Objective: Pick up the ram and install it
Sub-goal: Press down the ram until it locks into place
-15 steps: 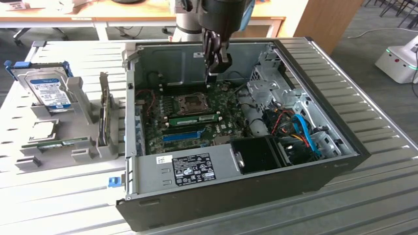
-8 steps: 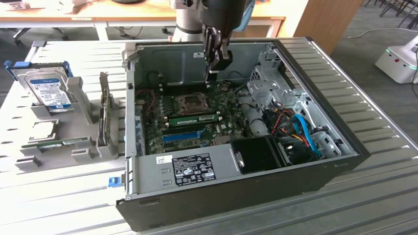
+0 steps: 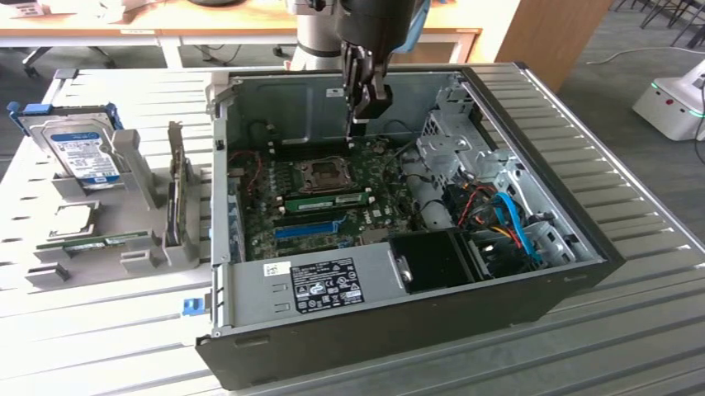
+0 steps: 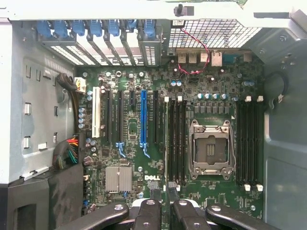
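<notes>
My gripper (image 3: 364,124) hangs open over the far part of the open computer case (image 3: 573,272), well above the motherboard (image 3: 319,219). Nothing is between its dark fingers (image 4: 148,215). A green ram stick (image 3: 327,200) sits in a memory slot beside the empty CPU socket (image 3: 326,173). In the wrist view it shows edge-on as a thin strip (image 4: 166,143) left of the socket (image 4: 209,149), in line with my gripper (image 4: 165,211). A second green ram stick (image 3: 105,242) lies in the grey holder outside the case, on the exterior view's left.
The grey holder (image 3: 144,260) also carries a hard drive with a blue label (image 3: 86,157) and an upright dark card (image 3: 177,194). Cables (image 3: 513,223) and a drive cage (image 3: 451,140) fill the case's right side. A power supply (image 3: 319,285) spans its front.
</notes>
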Motion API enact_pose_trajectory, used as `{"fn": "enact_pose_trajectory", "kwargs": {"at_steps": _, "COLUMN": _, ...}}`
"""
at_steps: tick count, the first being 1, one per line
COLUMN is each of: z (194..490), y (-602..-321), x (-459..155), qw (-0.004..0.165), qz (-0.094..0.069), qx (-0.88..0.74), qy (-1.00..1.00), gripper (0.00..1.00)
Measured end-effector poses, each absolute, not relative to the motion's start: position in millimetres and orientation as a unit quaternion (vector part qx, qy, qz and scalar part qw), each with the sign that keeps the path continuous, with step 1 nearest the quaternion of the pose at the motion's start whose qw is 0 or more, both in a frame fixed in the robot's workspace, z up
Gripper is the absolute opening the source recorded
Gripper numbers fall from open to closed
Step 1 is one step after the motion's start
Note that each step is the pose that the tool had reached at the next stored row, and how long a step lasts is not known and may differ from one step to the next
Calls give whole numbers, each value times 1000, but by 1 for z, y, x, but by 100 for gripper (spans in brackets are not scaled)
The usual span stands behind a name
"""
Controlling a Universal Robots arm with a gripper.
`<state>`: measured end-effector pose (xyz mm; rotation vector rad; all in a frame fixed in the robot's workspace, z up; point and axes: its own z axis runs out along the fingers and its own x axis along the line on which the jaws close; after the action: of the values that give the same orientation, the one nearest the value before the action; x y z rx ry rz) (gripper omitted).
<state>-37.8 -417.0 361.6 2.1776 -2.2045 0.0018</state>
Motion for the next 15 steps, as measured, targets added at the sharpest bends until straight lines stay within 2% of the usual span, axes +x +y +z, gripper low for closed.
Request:
{"fn": "enact_pose_trajectory", "kwargs": {"at_steps": 6, "z": 362, "y": -417, "x": -38, "qw": 21, "qz": 1, "qx": 703, "qy": -711, "gripper": 19}}
{"fn": "enact_pose_trajectory", "kwargs": {"at_steps": 7, "z": 362, "y": -417, "x": -38, "qw": 21, "qz": 1, "qx": 703, "qy": -711, "gripper": 17}}
{"fn": "enact_pose_trajectory", "kwargs": {"at_steps": 8, "z": 362, "y": -417, "x": -38, "qw": 21, "qz": 1, "qx": 703, "qy": -711, "gripper": 11}}
{"fn": "enact_pose_trajectory", "kwargs": {"at_steps": 15, "z": 362, "y": -417, "x": -38, "qw": 21, "qz": 1, "qx": 703, "qy": -711, "gripper": 10}}
